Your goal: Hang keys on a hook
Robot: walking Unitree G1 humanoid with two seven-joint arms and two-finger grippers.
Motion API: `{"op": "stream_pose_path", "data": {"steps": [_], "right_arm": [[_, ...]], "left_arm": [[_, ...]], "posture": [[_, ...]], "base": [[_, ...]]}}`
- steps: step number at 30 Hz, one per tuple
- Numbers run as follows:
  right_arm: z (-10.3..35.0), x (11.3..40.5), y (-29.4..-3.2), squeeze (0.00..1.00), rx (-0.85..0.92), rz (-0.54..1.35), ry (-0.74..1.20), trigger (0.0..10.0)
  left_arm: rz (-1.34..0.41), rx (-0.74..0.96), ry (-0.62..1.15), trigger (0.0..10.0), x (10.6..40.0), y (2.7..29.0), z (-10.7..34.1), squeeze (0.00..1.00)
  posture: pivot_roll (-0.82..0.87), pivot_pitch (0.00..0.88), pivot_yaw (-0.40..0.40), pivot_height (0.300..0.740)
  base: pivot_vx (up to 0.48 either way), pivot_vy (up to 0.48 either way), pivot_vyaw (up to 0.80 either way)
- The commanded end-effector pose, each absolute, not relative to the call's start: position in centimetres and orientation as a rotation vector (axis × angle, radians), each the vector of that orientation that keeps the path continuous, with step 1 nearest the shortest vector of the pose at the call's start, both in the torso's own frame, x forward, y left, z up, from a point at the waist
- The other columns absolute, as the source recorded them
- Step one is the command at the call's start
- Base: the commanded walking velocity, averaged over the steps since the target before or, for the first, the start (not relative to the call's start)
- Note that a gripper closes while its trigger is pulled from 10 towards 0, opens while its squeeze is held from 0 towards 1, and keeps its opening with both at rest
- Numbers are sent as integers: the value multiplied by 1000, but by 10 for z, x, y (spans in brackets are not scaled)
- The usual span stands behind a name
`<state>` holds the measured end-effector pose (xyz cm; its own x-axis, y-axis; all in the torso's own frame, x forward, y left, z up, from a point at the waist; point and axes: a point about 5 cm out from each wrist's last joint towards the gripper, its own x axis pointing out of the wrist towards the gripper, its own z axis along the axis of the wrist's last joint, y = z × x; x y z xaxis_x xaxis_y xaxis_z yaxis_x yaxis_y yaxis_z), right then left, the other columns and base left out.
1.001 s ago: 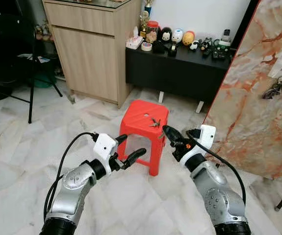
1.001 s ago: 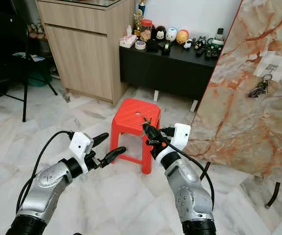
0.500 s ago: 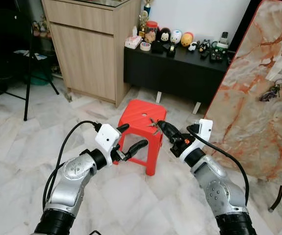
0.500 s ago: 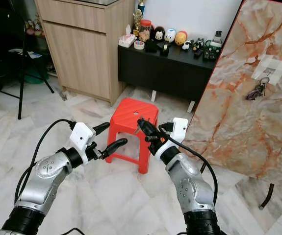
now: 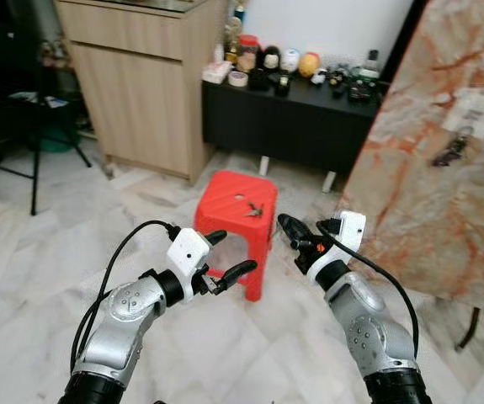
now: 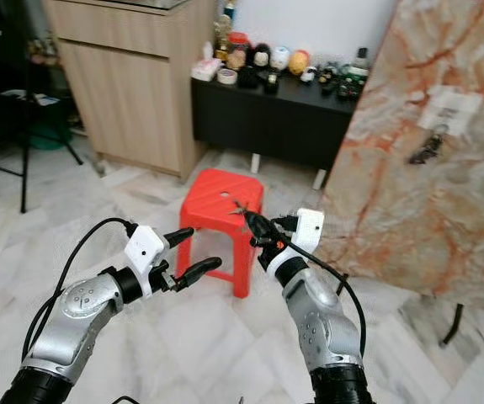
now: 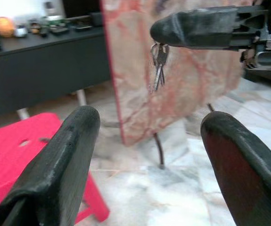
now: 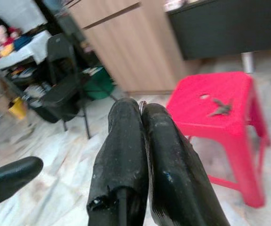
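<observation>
My right gripper (image 5: pixel 284 222) is shut, held over the floor just right of the red stool (image 5: pixel 225 198). A thin key ring (image 8: pixel 142 104) peeks out between its fingertips, and in the left wrist view a bunch of keys (image 7: pixel 158 66) hangs right under its tip (image 7: pixel 155 31). My left gripper (image 5: pixel 235 253) is open and empty, level with the right one and facing it. A second bunch of keys (image 5: pixel 254 208) lies on the stool. A third bunch (image 5: pixel 449 151) hangs on the marble board (image 5: pixel 410 202) under a white label (image 5: pixel 477 109); the hook itself is too small to make out.
The marble board leans on thin black legs (image 5: pixel 467 330) at my right. Behind the stool stand a low black shelf (image 5: pixel 292 118) with figurines and a wooden cabinet (image 5: pixel 136 93). A black chair (image 5: pixel 14 126) is at far left. The floor is pale marble tile.
The whole picture has shifted, so the camera moved; the stool now sits closer to the left gripper. Both arms keep their pose and the right gripper stays shut.
</observation>
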<state>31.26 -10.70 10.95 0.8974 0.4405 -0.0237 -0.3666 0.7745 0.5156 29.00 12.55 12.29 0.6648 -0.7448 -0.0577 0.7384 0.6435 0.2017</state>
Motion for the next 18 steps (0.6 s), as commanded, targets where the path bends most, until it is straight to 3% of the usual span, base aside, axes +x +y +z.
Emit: {"op": "stream_pose_path", "data": {"steps": [1,18], "right_arm": [[117,313,-110,0,514,423,112,10000],[119,310,-97,0,501,421,116,10000]], "left_arm": [[-865,228,-46,10000,290,120,129,0],[-856,231,-59,10000,287,120,129,0]], "posture": [[88,0,-87,740],[85,0,-80,740]], "base": [[0,0,-775],[0,-72,-774]]}}
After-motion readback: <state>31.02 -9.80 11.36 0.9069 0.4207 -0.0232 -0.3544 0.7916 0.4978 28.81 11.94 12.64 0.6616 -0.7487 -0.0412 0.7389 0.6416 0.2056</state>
